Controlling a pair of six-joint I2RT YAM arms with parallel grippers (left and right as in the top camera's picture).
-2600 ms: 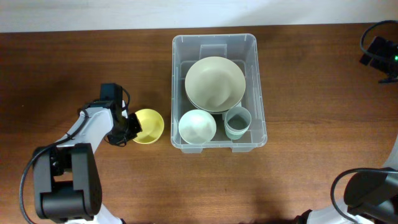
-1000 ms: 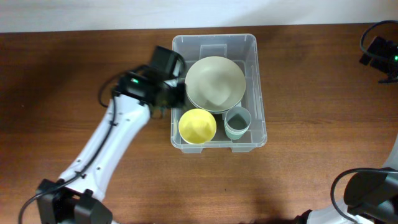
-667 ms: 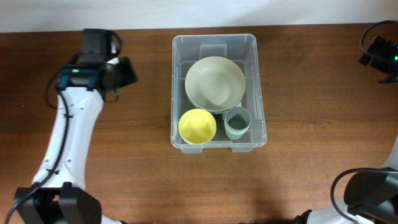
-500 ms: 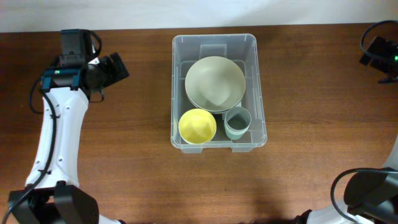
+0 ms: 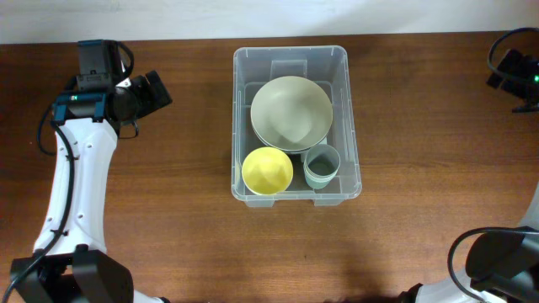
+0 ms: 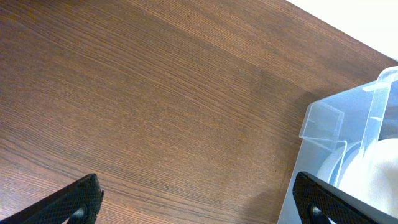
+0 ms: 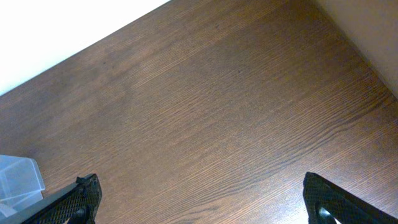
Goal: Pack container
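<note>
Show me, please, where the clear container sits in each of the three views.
Overhead: the container is at the centre of the picture, slightly above the middle.
Left wrist: one corner of it shows at the lower right edge.
Right wrist: only a small corner shows at the lower left edge.
Shared landmark: the wooden table, whose far edge shows in all three views.
</note>
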